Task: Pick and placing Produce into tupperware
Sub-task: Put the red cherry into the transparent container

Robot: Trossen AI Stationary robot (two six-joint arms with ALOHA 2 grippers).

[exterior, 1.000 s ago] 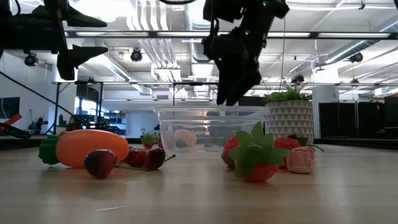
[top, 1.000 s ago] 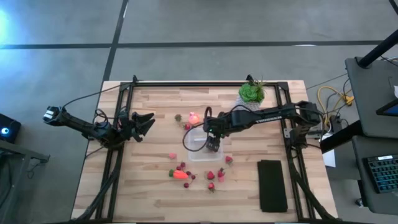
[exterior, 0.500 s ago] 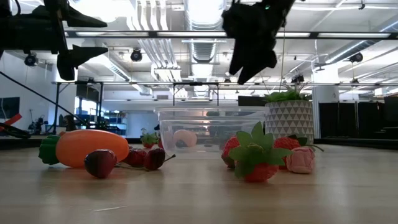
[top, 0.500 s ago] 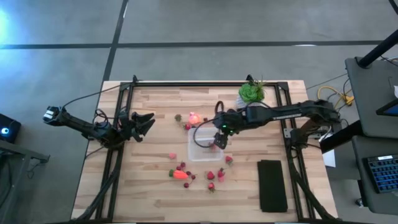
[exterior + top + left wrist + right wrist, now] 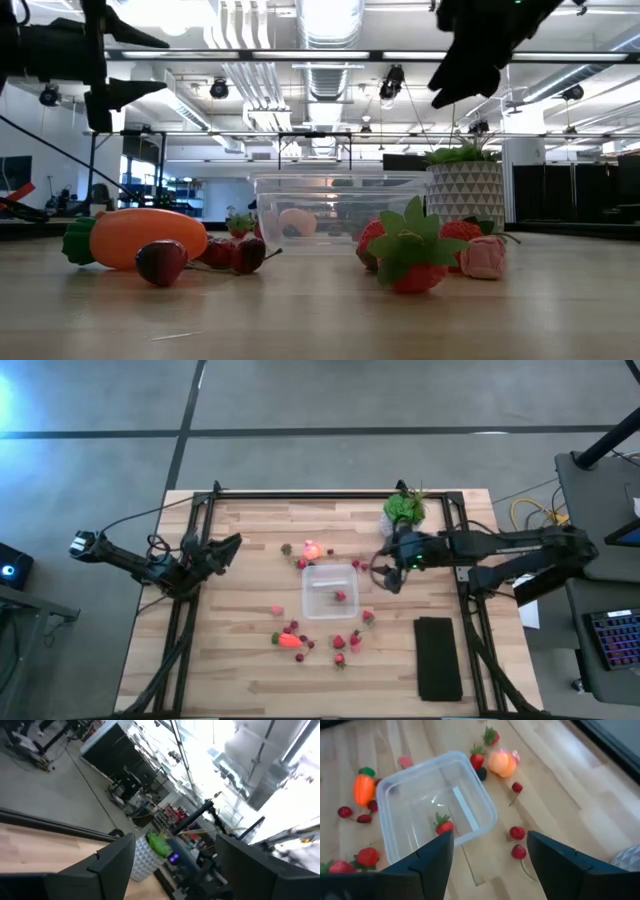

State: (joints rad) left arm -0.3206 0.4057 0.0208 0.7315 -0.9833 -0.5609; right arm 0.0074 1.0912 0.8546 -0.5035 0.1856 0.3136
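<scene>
The clear tupperware (image 5: 329,590) stands on the wooden table's middle, with one red strawberry (image 5: 443,826) lying on its floor. My right gripper (image 5: 384,577) hangs open and empty in the air just right of the box; it also shows in the right wrist view (image 5: 489,838) and the low view (image 5: 480,60). Loose produce lies around the box: an orange carrot (image 5: 289,641), a pink-orange round fruit (image 5: 312,549), strawberries (image 5: 345,642) and cherries (image 5: 516,833). My left gripper (image 5: 230,549) waits open at the table's left, above the top.
A green potted plant (image 5: 404,510) stands at the far right of the table. A flat black slab (image 5: 437,657) lies at the near right. Black frame rails run along the table's left and right sides. Bare wood shows at the near left.
My right gripper has gone from just above the tupperware up and toward the table's right edge. A red strawberry now lies in the box where the gripper stood.
</scene>
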